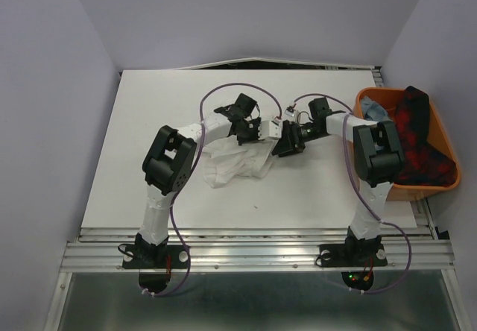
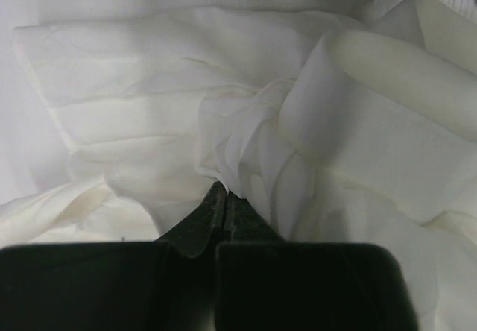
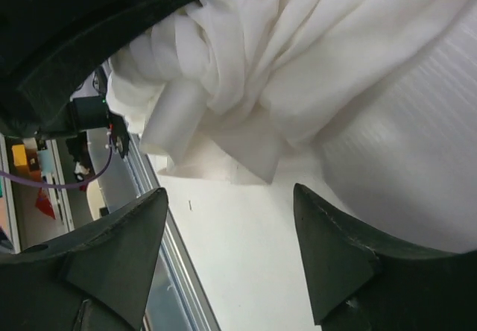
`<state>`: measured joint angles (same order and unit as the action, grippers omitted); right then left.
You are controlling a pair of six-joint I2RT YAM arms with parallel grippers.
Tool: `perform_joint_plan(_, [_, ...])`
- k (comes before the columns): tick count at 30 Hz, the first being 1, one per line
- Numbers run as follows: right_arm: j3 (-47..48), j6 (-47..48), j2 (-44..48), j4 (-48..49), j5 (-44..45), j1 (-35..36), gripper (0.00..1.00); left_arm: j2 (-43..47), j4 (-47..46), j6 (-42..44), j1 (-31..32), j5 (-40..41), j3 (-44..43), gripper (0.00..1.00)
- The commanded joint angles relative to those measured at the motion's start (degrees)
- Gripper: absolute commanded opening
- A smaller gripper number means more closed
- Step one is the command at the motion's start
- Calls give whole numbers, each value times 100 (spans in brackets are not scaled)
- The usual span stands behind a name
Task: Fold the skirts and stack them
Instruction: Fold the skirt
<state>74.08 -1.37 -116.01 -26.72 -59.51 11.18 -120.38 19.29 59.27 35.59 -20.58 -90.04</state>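
The thin white skirt (image 1: 232,164) lies crumpled on the table's middle. My left gripper (image 1: 250,134) is at its far edge, shut on a gathered pinch of the cloth (image 2: 223,188); the white skirt (image 2: 141,100) fills that wrist view. My right gripper (image 1: 284,147) sits just right of the white skirt (image 3: 298,62) and is open (image 3: 231,197), with only bare table between its fingers. The red-and-black plaid skirt (image 1: 417,141) and the light blue denim skirt (image 1: 373,111) lie in the orange tub (image 1: 419,192) at the right.
The orange tub stands at the table's right edge, close to the right arm's elbow (image 1: 376,152). The metal rail (image 1: 253,253) runs along the near edge. Purple cables (image 1: 223,92) loop above both arms.
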Motion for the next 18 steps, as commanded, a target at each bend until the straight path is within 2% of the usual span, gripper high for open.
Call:
perform_joint_plan(1, [159,839,289,-913,-412,-221,74,120,-250,-152,0,-236,65,0])
perform_joint_plan(6, [115,928,306,-1152,-597,-274,76,67,-338,-214,9,-315,57,0])
perform_joint_plan(8, [106,481,307,-985,-623,-274,77,84,-338,-240,9,-412,83,0])
perform_joint_plan(11, [63,-511,306,-397,-816,-274,79,102,-356,-284,26,-421,83,0])
perform_joint_plan(13, [-139,-1282,420,428,-765,-274,81,154,-356,-319,27,-455,100,1])
perform_joint_plan(18, [-465,-2428,606,1825,-396,-274,88,234,-364,-389,35,-500,136,2])
